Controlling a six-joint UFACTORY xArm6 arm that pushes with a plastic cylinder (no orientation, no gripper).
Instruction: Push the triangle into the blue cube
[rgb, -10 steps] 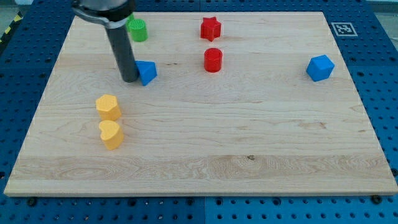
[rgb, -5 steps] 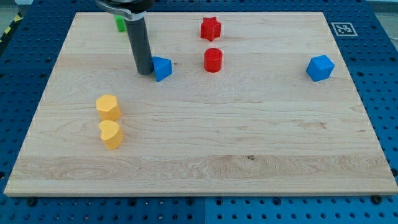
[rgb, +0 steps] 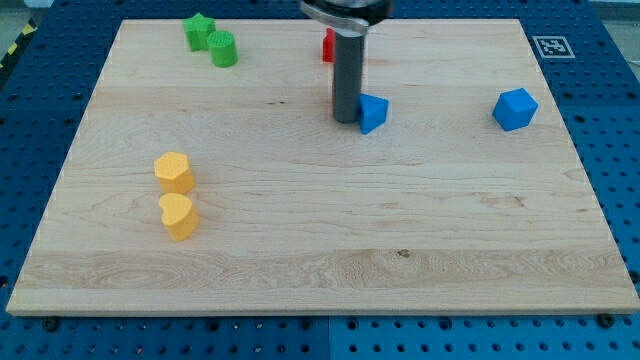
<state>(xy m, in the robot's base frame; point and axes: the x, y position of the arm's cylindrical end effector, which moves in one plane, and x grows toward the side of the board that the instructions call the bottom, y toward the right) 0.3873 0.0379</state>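
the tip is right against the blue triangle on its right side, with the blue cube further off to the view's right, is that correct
Not quite. In the camera view my tip is against the blue triangle on its left side, not its right. The rest holds: the blue cube sits further off toward the view's right, apart from the triangle.

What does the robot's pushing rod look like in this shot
It is a straight, smooth, dark grey to black cylinder, ending in my tip on the wooden board. At the view's top it widens into a black collar. No cables or markings are visible.
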